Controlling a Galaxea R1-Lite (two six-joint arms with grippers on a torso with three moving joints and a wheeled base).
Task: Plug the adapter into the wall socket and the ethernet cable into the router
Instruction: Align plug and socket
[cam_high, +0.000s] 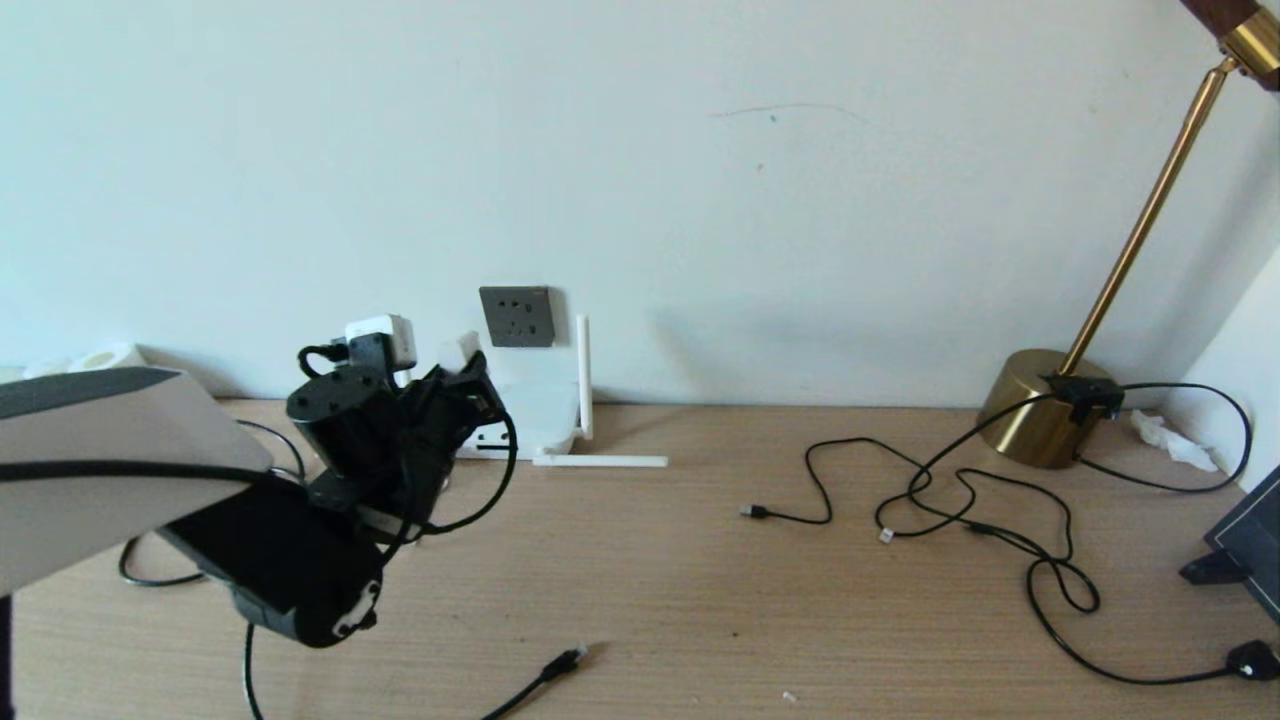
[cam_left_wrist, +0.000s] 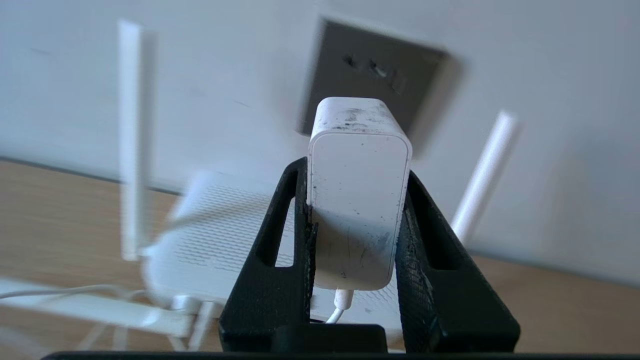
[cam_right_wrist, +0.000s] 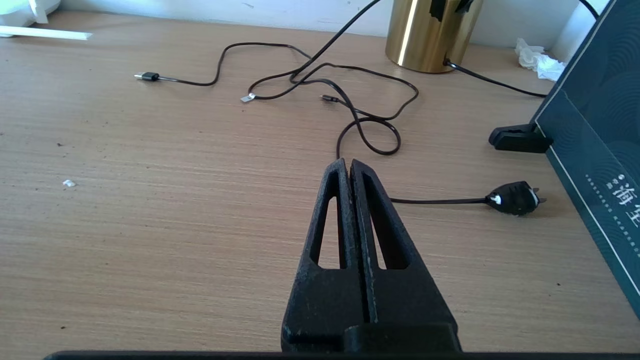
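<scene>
Both left pincer (cam_left_wrist: 357, 220) fingers clamp the adapter (cam_left_wrist: 357, 195).

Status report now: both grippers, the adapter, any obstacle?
Left gripper shut on adapter, raised near wall socket, not yet plugged. Right gripper shut, empty, over table. Nothing between adapter and socket.

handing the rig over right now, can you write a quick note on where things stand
Left end effector: shut on the adapter, held in the air just short of the wall socket, above the router; not plugged in.
Right end effector: shut, empty, over bare table, out of the head view.
Ethernet cable: plug loose on the table's near edge.
Done: adapter picked up.
Left: push adapter into socket, plug cable into router.
</scene>
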